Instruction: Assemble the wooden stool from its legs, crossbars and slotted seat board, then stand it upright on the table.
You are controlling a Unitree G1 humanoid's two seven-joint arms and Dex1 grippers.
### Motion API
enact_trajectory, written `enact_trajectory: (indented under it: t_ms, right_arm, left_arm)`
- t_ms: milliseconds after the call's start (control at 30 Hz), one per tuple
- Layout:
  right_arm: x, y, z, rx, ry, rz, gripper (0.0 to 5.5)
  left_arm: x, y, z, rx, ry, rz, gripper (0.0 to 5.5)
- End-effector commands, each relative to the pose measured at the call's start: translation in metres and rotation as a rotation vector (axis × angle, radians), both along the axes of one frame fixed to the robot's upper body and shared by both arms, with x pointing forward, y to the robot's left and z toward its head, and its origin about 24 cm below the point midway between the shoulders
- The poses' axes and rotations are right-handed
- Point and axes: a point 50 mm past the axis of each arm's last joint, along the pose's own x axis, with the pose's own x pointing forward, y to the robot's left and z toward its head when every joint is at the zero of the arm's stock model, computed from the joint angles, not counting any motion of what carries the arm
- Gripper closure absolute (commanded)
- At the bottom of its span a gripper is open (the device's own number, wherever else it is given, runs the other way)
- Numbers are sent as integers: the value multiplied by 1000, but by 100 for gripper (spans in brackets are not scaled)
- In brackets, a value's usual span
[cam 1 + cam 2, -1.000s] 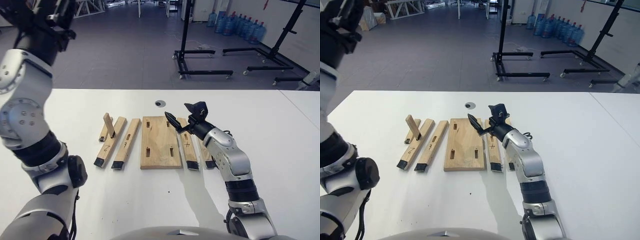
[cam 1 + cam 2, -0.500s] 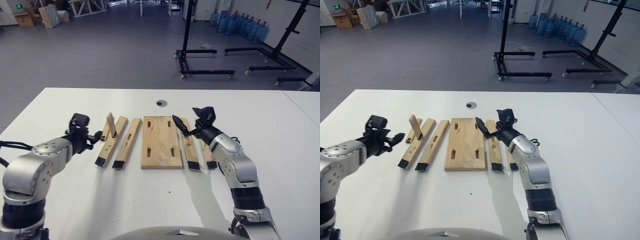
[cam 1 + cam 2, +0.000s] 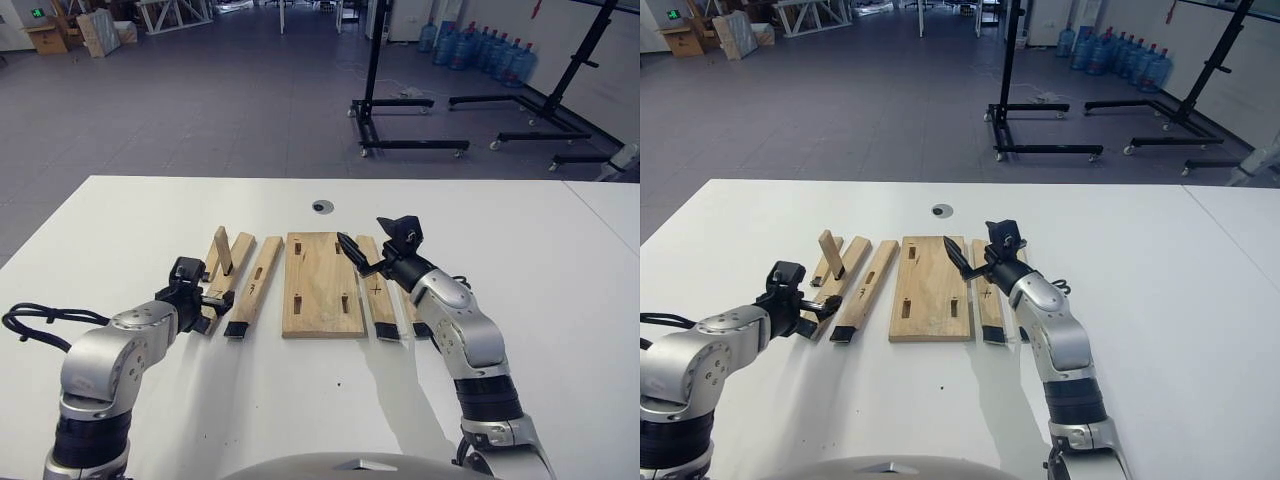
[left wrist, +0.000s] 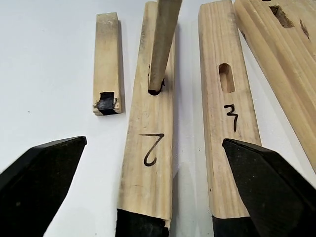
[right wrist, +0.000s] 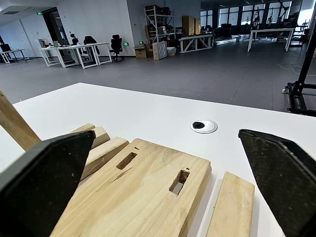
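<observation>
There is one slotted seat board point(image 3: 320, 288). Four long legs lie flat: two left of the board, the leg marked 2 point(image 4: 150, 148) and the leg marked 3 point(image 4: 229, 123), and two right of it, the inner leg point(image 3: 378, 295) and the outer leg point(image 3: 413, 312). Two short crossbars are left of the board: one flat crossbar point(image 4: 107, 59) and one tilted crossbar point(image 4: 163, 44).

Seat board point(image 3: 322, 283) flat, crossbar point(image 4: 163, 44) seemingly in leg point(image 4: 150, 148)

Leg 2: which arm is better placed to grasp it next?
Left, likely: the open left gripper faces the near end of leg 2; the right gripper hangs over the seat board.
</observation>
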Motion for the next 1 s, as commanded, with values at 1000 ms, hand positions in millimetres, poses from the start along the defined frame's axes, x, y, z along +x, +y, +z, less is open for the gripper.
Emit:
enact_trajectory:
  t_ms: [1000]
  right_arm:
    - [3,5,3,3,0,17,17]
  left_arm:
    - [0,11,-43,-6,96,13,201]
